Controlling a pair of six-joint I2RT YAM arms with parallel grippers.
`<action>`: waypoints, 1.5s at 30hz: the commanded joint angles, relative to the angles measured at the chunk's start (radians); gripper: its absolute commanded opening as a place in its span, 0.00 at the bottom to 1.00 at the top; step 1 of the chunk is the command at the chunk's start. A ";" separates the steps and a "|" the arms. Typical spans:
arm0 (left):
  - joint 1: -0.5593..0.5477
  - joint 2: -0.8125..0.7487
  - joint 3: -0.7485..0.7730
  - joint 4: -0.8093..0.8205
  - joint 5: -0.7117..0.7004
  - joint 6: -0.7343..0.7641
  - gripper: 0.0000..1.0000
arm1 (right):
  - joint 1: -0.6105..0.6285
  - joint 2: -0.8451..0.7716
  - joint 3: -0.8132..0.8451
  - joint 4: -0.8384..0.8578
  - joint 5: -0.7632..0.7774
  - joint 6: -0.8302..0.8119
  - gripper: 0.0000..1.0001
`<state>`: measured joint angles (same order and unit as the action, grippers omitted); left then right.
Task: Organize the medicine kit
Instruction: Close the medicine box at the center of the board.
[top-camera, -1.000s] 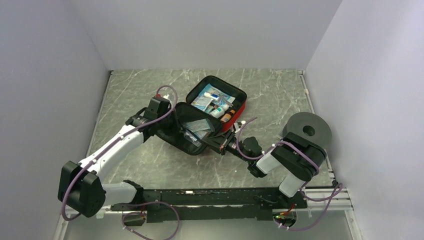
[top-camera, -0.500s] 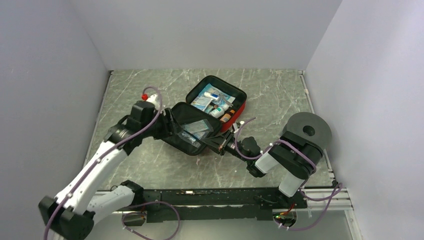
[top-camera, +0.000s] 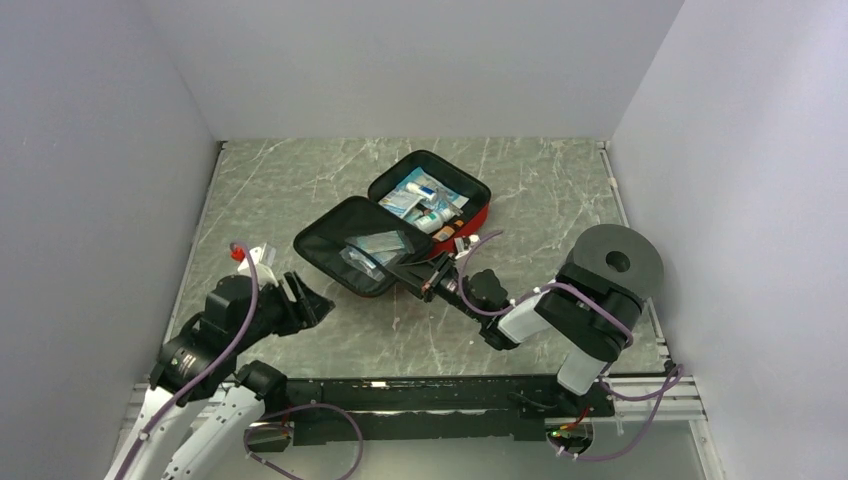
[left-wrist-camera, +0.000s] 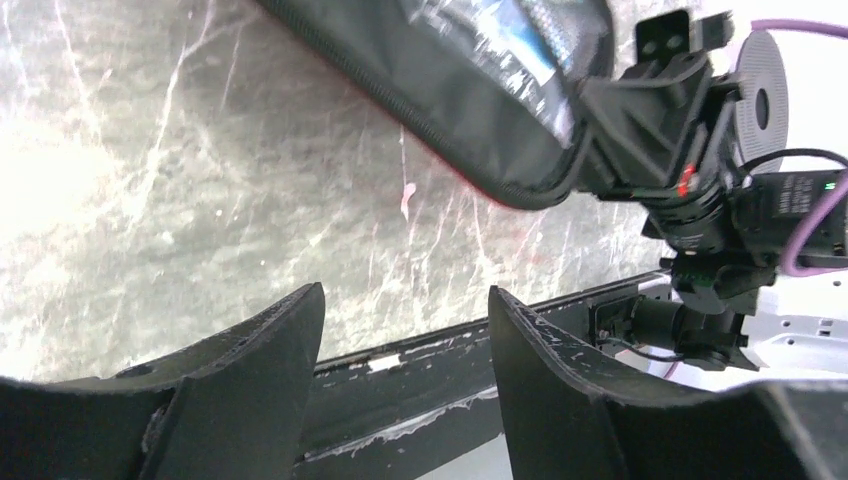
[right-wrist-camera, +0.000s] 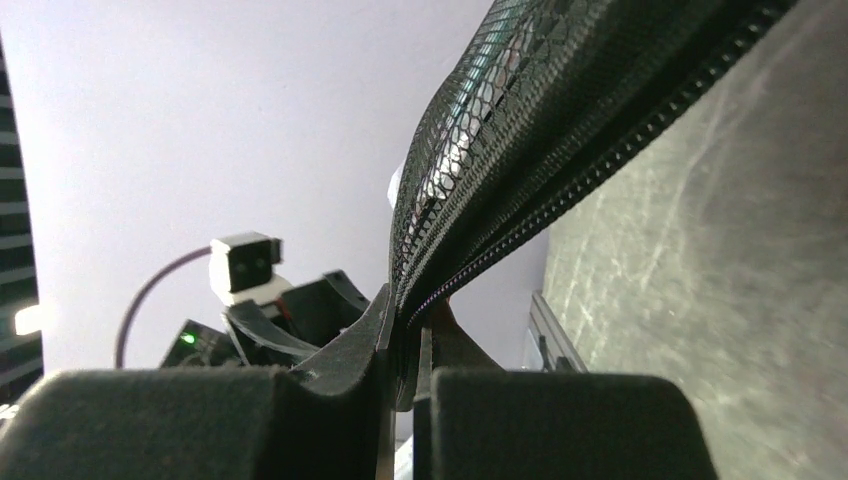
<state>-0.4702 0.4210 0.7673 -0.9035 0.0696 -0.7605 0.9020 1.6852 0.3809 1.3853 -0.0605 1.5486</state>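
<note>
Your medicine kit (top-camera: 480, 224) lies open to the left of the grey disc (top-camera: 612, 258), and its lid (top-camera: 318, 240) is the half farther from the disc. The right gripper (top-camera: 412, 272), between disc and lid, is pinched tight on the lid's zip edge (right-wrist-camera: 500, 235). The left gripper (top-camera: 310, 300), past the lid from the disc, has its fingers spread with nothing between them. Treat the case as soft and light: I judge the lid will flex and swing on its hinge, while the filled half sits steadier under its load. Grip the corded zip rim, likely the stiffest part, never the mesh pocket (right-wrist-camera: 480, 110), which may snag. No print on the packets (top-camera: 365, 248) can be read; it is too small
</note>
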 joint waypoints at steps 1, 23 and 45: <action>-0.001 -0.066 -0.054 -0.079 -0.007 -0.063 0.65 | 0.047 -0.030 0.110 0.268 0.076 -0.057 0.00; -0.001 0.002 -0.276 0.201 -0.247 -0.169 0.59 | 0.215 0.093 0.246 0.325 0.178 -0.039 0.00; 0.001 0.068 -0.202 0.327 -0.402 -0.163 0.64 | 0.220 0.171 0.242 0.325 -0.079 -0.007 0.40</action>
<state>-0.4698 0.4534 0.5041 -0.6926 -0.3164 -0.9230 1.0977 1.8431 0.5823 1.4048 0.0433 1.5555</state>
